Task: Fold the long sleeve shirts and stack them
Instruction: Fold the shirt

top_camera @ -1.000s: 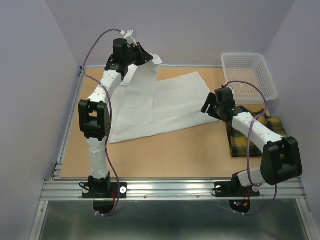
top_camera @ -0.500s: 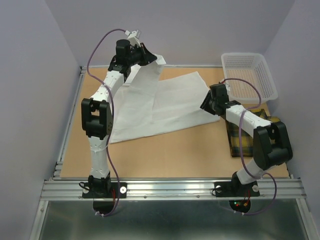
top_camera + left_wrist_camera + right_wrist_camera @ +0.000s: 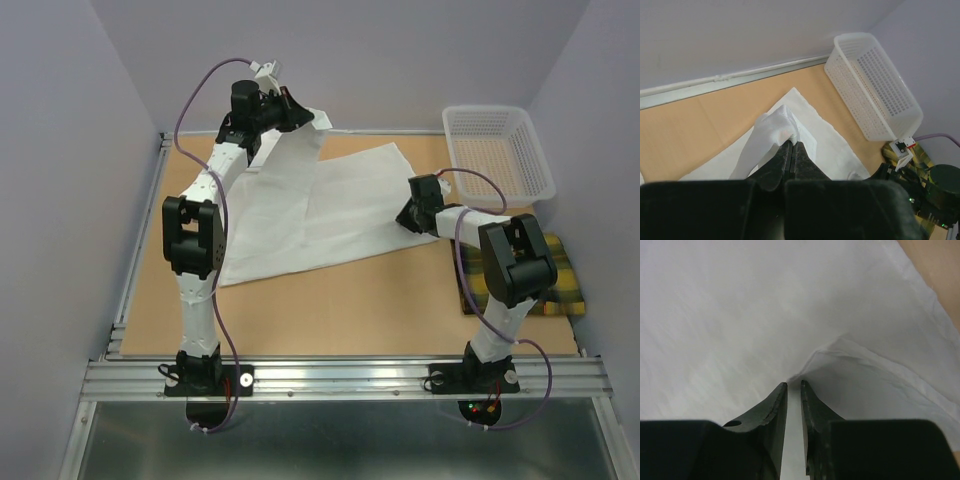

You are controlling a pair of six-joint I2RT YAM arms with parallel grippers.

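Observation:
The white long sleeve shirt (image 3: 340, 205) lies spread on the wooden table. My left gripper (image 3: 305, 112) is shut on one of its corners and holds it lifted at the far left; in the left wrist view a bunch of the white shirt (image 3: 777, 125) sticks out past the gripper (image 3: 791, 144). My right gripper (image 3: 405, 218) is low at the shirt's right edge. Its jaws (image 3: 794, 385) are almost together, with a raised ridge of the white shirt (image 3: 840, 352) at their tips. The yellow-and-dark plaid shirt (image 3: 470, 285) lies folded at the right, partly under the right arm.
A white mesh basket (image 3: 497, 110) stands at the far right corner, also seen in the left wrist view as the basket (image 3: 875, 90). Purple walls close the table at the back and both sides. A metal rail runs along the near edge.
My right gripper has moved left and down onto the white shirt's right edge and narrowed its jaws on the cloth. The left gripper has kept its corner lifted.

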